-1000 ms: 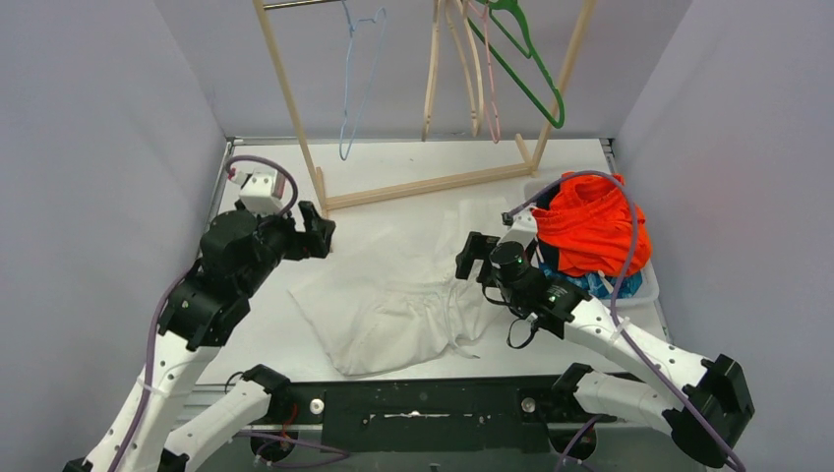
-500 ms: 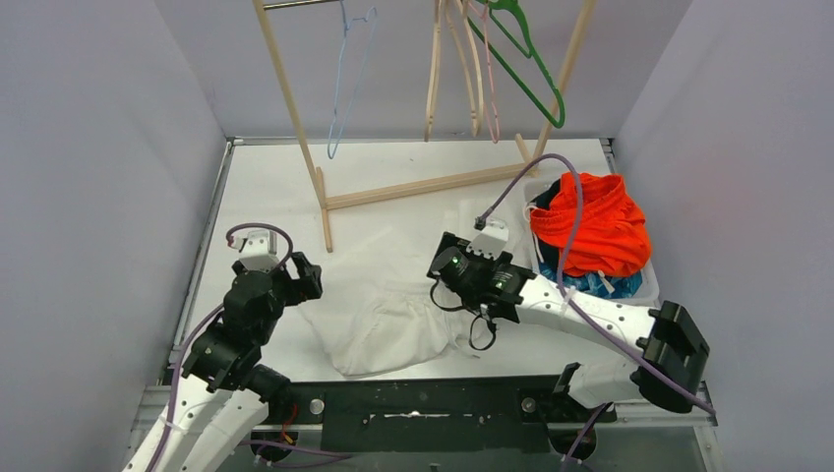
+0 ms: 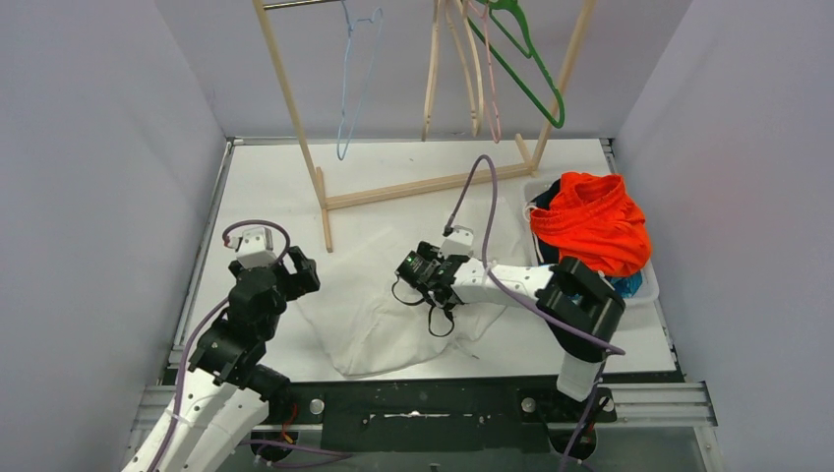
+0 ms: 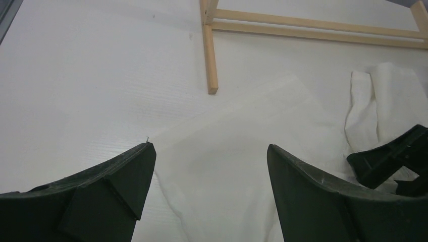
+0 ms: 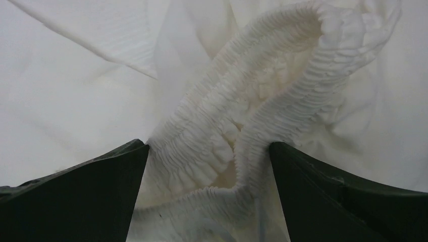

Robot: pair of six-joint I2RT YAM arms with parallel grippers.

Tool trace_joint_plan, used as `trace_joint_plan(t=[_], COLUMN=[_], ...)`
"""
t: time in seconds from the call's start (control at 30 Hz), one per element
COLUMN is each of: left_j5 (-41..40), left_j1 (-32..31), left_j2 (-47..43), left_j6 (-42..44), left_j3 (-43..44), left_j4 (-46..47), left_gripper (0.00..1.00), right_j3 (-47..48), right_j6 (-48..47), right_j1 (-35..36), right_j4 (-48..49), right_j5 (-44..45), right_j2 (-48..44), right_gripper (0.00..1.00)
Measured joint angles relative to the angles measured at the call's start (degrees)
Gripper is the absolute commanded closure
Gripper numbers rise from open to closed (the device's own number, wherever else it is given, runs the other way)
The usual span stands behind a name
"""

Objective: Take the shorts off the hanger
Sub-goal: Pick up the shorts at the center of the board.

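Left jaws hang wide open beside the left edge of the white shorts [image 3: 374,315], which lie flat mid-worktop [image 3: 266,187]. Right jaws gape too, straddling the bunched waistband [image 5: 252,121]. Orange shorts [image 3: 590,221] sit piled in the bin [image 3: 644,287] far right.

I've drawn my left claw [image 3: 300,273] back toward seven o'clock, away from the wooden rack's foot [image 3: 325,211] and off the edge of the white shorts [image 3: 364,329]. My right claw [image 3: 411,267] has swept toward nine o'clock, from the shorts' right side to over their gathered waistband [image 5: 262,96].
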Motion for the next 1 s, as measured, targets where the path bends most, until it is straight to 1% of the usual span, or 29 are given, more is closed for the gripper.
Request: trace_joint_plan(t=[0.07, 0.1, 0.13, 0.3, 0.37, 0.4, 0.5, 0.63, 0.67, 0.7, 0.8, 0.87, 1.0], left_j5=[0.11, 0.15, 0.20, 1.11, 1.57, 1.70, 2.05, 2.27, 2.34, 2.45, 2.75, 2.95, 3.17], left_j1=[0.04, 0.07, 0.09, 0.26, 0.50, 0.59, 0.79, 0.83, 0.90, 0.94, 1.16, 1.18, 1.27], left_j2=[0.15, 0.15, 0.15, 0.26, 0.39, 0.48, 0.68, 0.68, 0.68, 0.66, 0.63, 0.63, 0.63], left_j6=[0.11, 0.13, 0.17, 0.57, 0.83, 0.90, 1.03, 1.16, 1.20, 1.22, 1.25, 1.29, 1.36], left_j3=[0.00, 0.00, 0.00, -0.02, -0.02, -0.02, -0.02, -0.02, -0.02, -0.02, -0.02, -0.02, -0.02], left_j4=[0.11, 0.13, 0.13, 0.55, 0.61, 0.63, 0.66, 0.83, 0.87, 0.92, 0.98, 1.01, 1.03], left_gripper=[0.18, 0.18, 0.18, 0.18, 0.18, 0.18, 0.18, 0.18, 0.18, 0.19, 0.18, 0.18, 0.18], right_j3=[0.11, 0.11, 0.48, 2.82, 2.64, 2.12, -1.36, -6.49, -7.85, -9.03, -13.22, -15.80, -18.08], right_j6=[0.07, -0.02, -0.44, -2.21, -3.26, -3.93, -6.43, -11.13, -13.05, -15.08, -21.77, -26.14, -33.38], right_j1=[-0.94, -1.25, -1.44, -1.29, -0.79, -0.57, 0.55, 3.52, 4.68, 5.86, 8.52, 8.70, 8.52], right_j4=[0.70, 1.01, 1.29, 1.66, 2.16, 2.78, 4.52, 7.04, 8.50, 9.99, 16.98, 21.53, 25.03], right_j5=[-1.38, -1.84, -0.35, 0.68, 1.05, 1.29, 1.18, 0.90, 0.96, 1.01, -0.52, -2.32, -4.35], right_j2=[4.20, 6.27, 7.80, 9.73, 9.66, 9.27, 5.99, -2.75, -5.97, -9.29, -21.29, -29.09, -41.40], right_gripper=[0.00, 0.05, 0.14, 0.56, 0.76, 0.80, 0.81, 0.82, 0.84, 0.85, 0.84, 0.83, 0.80])
